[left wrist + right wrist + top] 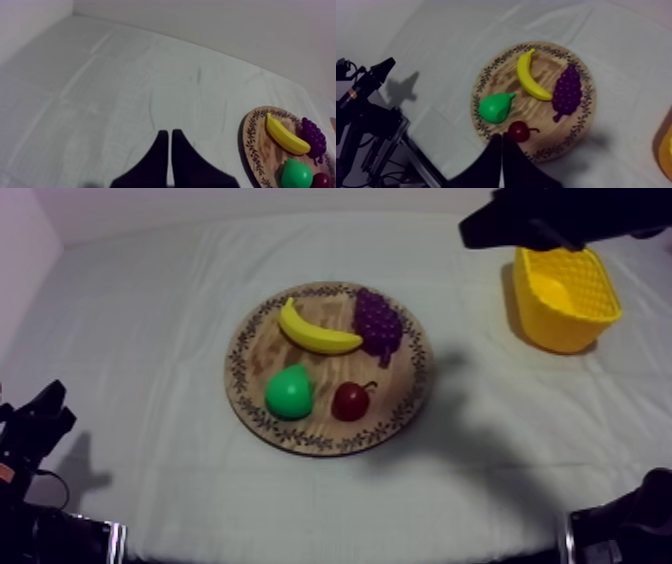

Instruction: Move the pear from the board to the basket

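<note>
Right gripper [501, 137]: fingers pressed together into one narrow wedge, pinching nothing. Looks down from on high at the board [486, 75], well clear of everything on it. From the top camera, shows at the upper right as a dark arm above the far rim of the basket [560, 328].

Left gripper [167, 134]: closed tight as well, nothing between the fingers. Sits low at its own side over bare cloth [125, 75], well apart from the board.

And the pear [289, 392]? Sits on the board, green, untouched, on the half nearer the arms' bases and toward the left arm. Has the small red fruit just beside it, a sliver of wood between the two. Behind them, a banana [318, 336], curved, lying across the wood, its end touching the grapes [378, 323], purple, at the rim toward the basket.

Basket: yellow, upright on the cloth at the right side of the table, well apart from the board, not holding the pear.
</note>
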